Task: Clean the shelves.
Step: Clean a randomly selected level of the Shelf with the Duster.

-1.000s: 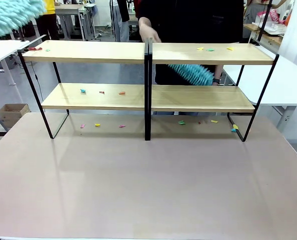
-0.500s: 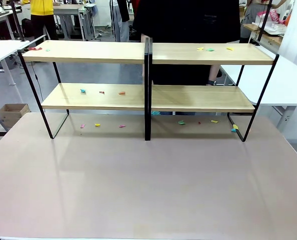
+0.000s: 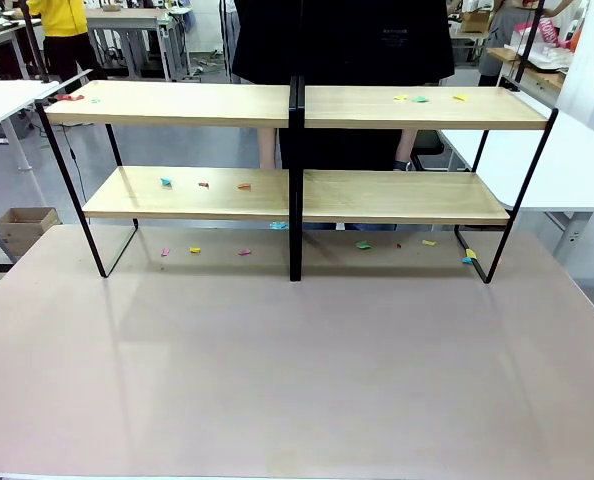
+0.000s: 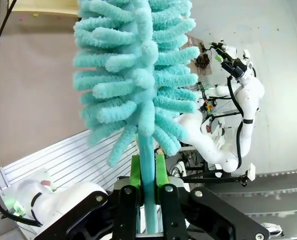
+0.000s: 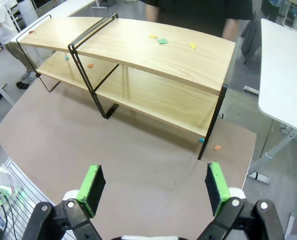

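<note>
left fingers (image 4: 135, 172) clamped teal duster (image 4: 133, 75) handle | right fingers (image 5: 94, 183) spread, empty | shelves (image 3: 397, 196) carried paper scraps (image 3: 417, 98)

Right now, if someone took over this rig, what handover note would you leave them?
Left gripper: shut on the teal duster handle, held clear of the shelves.
Right gripper: open, empty, hovering over the table, facing the shelves.
Done: lower right board looks free of scraps.
Left: paper scraps on both top boards, the lower left board and the table beneath.
A person stands behind the shelves.
</note>
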`<state>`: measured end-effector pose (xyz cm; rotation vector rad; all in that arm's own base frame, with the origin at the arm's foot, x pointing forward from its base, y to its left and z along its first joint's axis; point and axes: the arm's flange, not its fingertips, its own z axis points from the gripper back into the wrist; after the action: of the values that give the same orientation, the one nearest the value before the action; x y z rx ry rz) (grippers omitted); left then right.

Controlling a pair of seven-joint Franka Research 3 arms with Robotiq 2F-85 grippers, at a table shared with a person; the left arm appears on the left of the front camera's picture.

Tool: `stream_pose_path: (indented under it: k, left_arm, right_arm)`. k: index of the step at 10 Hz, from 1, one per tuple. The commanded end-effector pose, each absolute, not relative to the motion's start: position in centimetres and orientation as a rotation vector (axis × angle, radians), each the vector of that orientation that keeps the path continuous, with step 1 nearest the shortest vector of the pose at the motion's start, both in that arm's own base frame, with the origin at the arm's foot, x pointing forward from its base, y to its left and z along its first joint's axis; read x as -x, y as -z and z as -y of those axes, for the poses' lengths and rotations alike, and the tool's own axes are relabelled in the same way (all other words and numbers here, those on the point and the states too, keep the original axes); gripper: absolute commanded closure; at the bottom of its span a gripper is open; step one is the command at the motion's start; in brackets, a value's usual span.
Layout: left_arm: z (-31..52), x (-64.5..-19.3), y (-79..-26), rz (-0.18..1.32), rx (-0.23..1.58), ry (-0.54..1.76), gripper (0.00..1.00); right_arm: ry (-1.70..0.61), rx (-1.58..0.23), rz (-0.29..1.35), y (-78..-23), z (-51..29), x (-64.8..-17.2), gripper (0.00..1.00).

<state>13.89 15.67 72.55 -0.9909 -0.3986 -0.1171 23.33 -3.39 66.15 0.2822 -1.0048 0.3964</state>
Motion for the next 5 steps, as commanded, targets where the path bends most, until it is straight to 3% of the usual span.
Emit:
stream_pose_path:
  k: [1,5]
  left_arm:
    - [-13.9,-15.7,-73.1,0.368,0.98,0.162,0.87]
    - [-1.4,-26.1,-72.4,0.251,0.75,0.014,0.87]
  right_arm:
    - [-0.398,-0.292,1.004,-66.1,3.3,-23.3,0.0]
    - [-0.398,-0.292,1.004,-66.1,3.3,-23.3,0.0]
